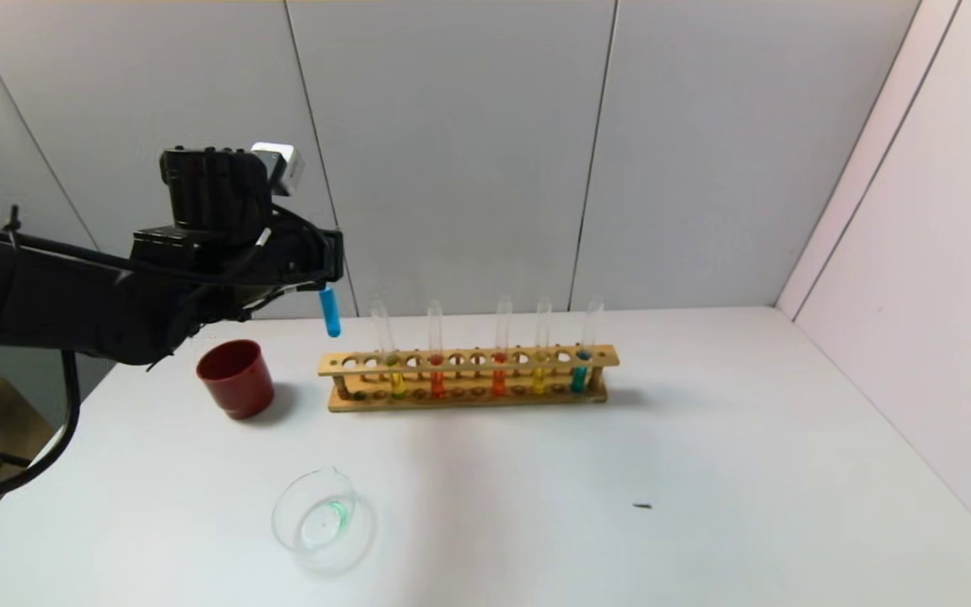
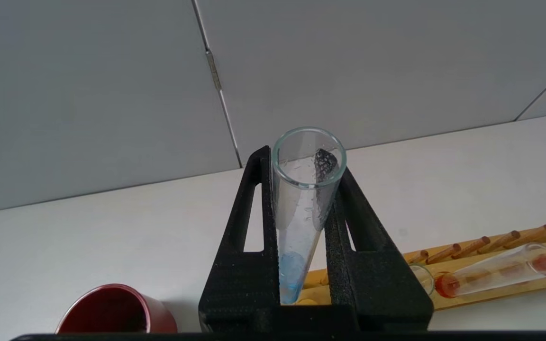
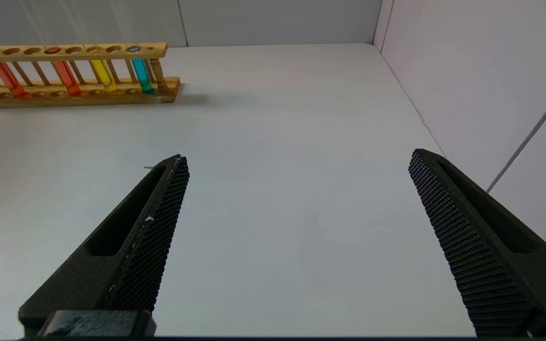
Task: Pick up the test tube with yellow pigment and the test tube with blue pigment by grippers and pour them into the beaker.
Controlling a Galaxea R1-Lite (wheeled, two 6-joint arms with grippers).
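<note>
My left gripper [image 1: 327, 268] is shut on the test tube with blue pigment [image 1: 330, 312] and holds it upright in the air, above and in front of the left end of the wooden rack [image 1: 469, 398]. In the left wrist view the jaws [image 2: 301, 163] clamp this tube [image 2: 296, 227], with blue liquid at its bottom. Two yellow tubes [image 1: 397, 384] [image 1: 539, 379] stand in the rack. The beaker [image 1: 317, 514] sits near the table's front, with a little green liquid in it. My right gripper [image 3: 297, 156] is open and empty over bare table, out of the head view.
A dark red cup [image 1: 235, 378] stands left of the rack, below my left gripper. The rack also holds two orange-red tubes [image 1: 437, 384] and a teal-blue tube [image 1: 578, 375]. Walls stand behind and to the right. A small dark speck [image 1: 641, 506] lies on the table.
</note>
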